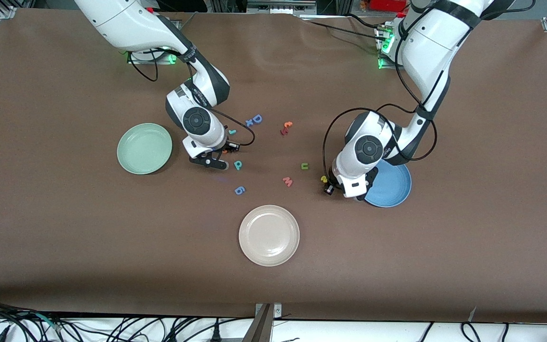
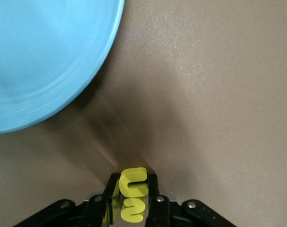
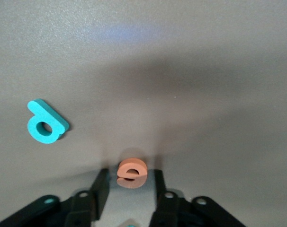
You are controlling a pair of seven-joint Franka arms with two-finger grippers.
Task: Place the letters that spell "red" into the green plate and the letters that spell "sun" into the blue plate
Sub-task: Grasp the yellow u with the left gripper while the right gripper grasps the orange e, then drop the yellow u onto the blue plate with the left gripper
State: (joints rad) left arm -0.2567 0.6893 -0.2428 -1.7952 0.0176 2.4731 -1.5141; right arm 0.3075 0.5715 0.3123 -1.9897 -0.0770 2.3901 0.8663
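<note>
My left gripper [image 1: 325,183] [image 2: 132,196] is shut on the yellow "s" [image 1: 323,179] [image 2: 132,193], low at the table beside the blue plate [image 1: 393,187] [image 2: 39,61]. My right gripper [image 1: 226,150] [image 3: 129,178] stands open around the orange "e" [image 3: 132,173], with a gap on each side of it. The teal "d" shape [image 1: 238,165] [image 3: 45,123] lies beside it, nearer the front camera. The small teal "r" [image 1: 231,131] lies just farther back. The dark green "u" [image 1: 305,166] lies mid-table. Another orange letter [image 1: 288,124] lies farther back. The green plate [image 1: 144,148] is toward the right arm's end.
A cream plate [image 1: 268,235] sits nearest the front camera. A pink "w" [image 1: 287,181] and a blue "6" [image 1: 239,190] lie between it and the other letters. A blue "D" [image 1: 257,118] and a red letter [image 1: 284,131] lie farther back.
</note>
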